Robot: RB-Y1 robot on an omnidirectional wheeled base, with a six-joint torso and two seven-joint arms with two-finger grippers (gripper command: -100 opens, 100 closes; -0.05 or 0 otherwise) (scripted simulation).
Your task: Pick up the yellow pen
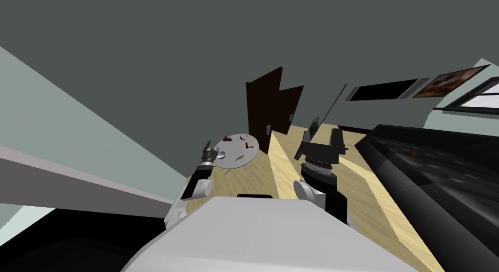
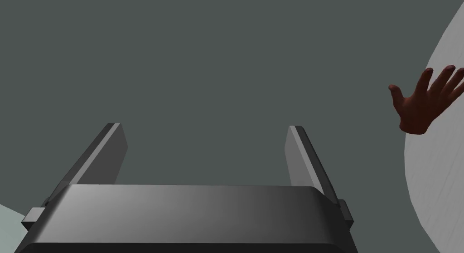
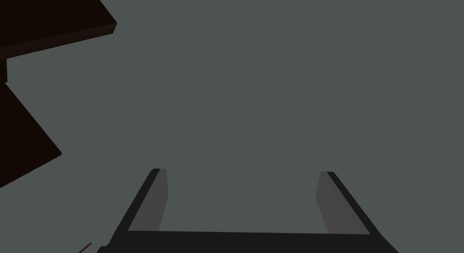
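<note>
Reached forward, both sets of jaws spread
The left gripper (image 1: 210, 152) hovered beside the small round grey table (image 1: 235, 163); the right gripper (image 1: 321, 137) hung well apart

Dim, uneven light — the pale floor (image 1: 363, 186) brightest, straight edges splaying hard toward the head view's corners.

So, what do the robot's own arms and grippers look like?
The left arm and right arm are black segments with rounded light grey joints; the right has a ribbed grey ring near the wrist. The left gripper and right gripper each have a dark box body and two thin, flat grey fingers. No cables or markings show.
</note>
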